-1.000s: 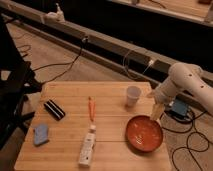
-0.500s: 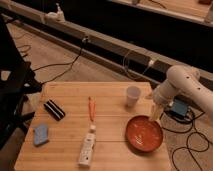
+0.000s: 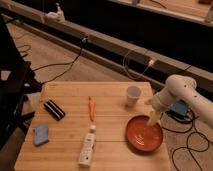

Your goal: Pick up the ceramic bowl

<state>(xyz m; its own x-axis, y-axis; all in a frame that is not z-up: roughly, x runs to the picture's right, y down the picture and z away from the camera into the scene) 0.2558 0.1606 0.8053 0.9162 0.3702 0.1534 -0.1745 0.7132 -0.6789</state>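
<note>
The ceramic bowl (image 3: 142, 135) is wide, shallow and orange-red. It sits on the wooden table (image 3: 70, 130) near the front right corner. My gripper (image 3: 152, 120) comes in from the right on a white arm (image 3: 182, 92) and hangs over the bowl's far right rim, its tips still above the bowl. A small whitish cup (image 3: 133, 95) stands behind the bowl, to the left of the arm.
An orange pen-like object (image 3: 91, 108) lies mid-table. A white bottle (image 3: 88, 147) lies at the front. A black case (image 3: 54, 109) and a blue sponge (image 3: 41, 134) are on the left. Cables run over the floor behind and to the right.
The arm and gripper have stayed over the bowl's right rim, but have moved clearly lower. The objects on the table have not moved.
</note>
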